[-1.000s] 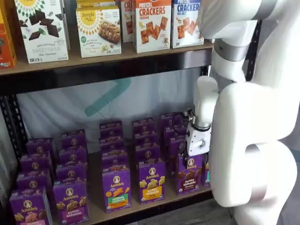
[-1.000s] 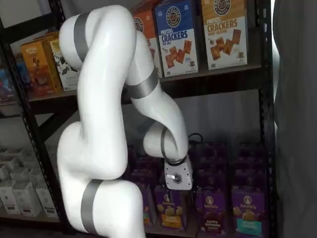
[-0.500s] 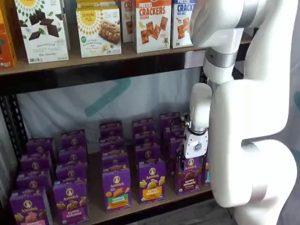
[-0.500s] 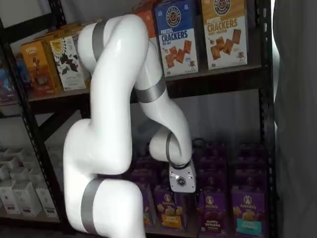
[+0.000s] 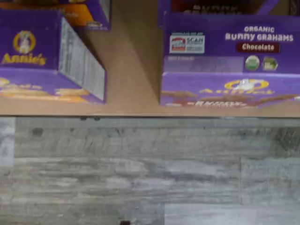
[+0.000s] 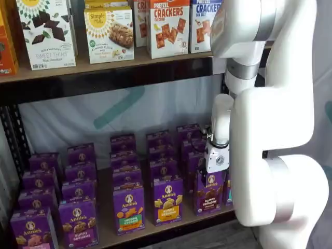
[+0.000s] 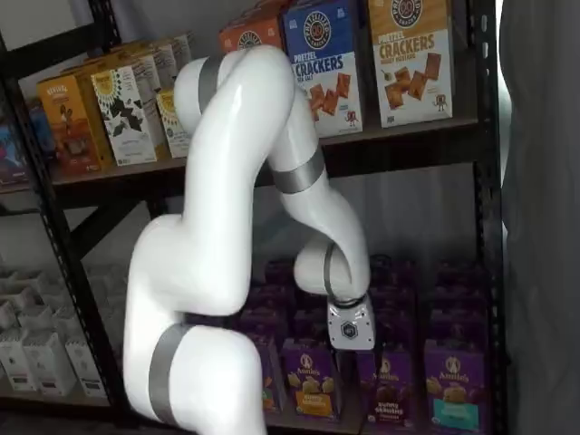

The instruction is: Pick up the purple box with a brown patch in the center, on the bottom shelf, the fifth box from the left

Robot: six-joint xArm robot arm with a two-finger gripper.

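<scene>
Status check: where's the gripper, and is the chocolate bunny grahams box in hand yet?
Gripper low, just above the purple box; jaws hidden, state unknown. Box upright at the bottom shelf front edge, not lifted. Nothing blocking.

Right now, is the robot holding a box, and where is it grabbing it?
Cannot be told. The end effector hangs just above the purple box on the bottom shelf, but its fingers are hidden in both shelf views.

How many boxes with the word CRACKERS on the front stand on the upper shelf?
3. The white box with orange lettering stands leftmost, the blue box beside it, the yellow box rightmost. The white robot arm may hide others.
</scene>
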